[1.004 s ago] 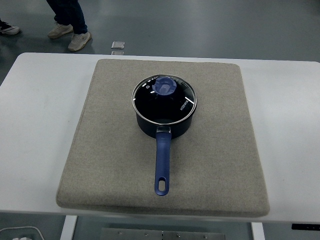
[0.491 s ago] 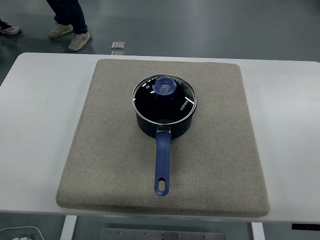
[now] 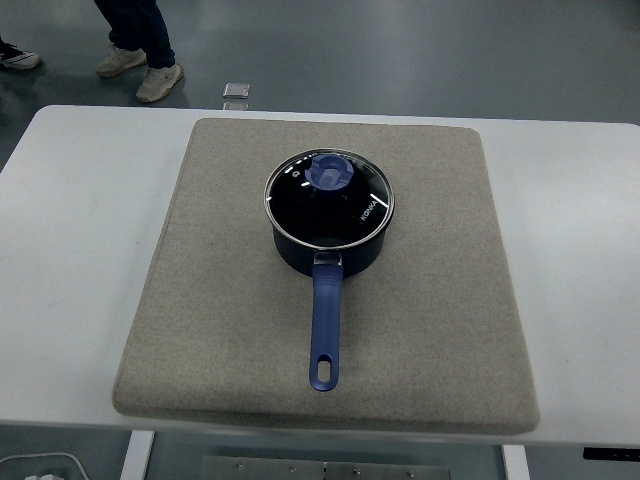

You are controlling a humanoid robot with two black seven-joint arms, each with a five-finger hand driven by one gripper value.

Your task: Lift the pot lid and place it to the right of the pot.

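Neither of my hands is in the picture, so I cannot tell whether they are wide or closed; nothing of my arms reaches in over the bench (image 3: pixel 80 250) yet. Nothing has shifted in the last second either: the saucepan (image 3: pixel 328 240) sits where it sat, near the middle of the grey felt mat (image 3: pixel 210 310), its blue handle (image 3: pixel 324 325) pointing back toward me. The glass lid (image 3: pixel 329 196) is still seated flat on the rim, with its blue knob (image 3: pixel 329 172) at the centre. I judge the task has not begun. Through the glass the inside looks dark and I see nothing in it. The stretch of mat to the right of the saucepan is bare, which is where the lid should go. A person's legs and shoes (image 3: pixel 140 50) stand on the floor beyond the far edge
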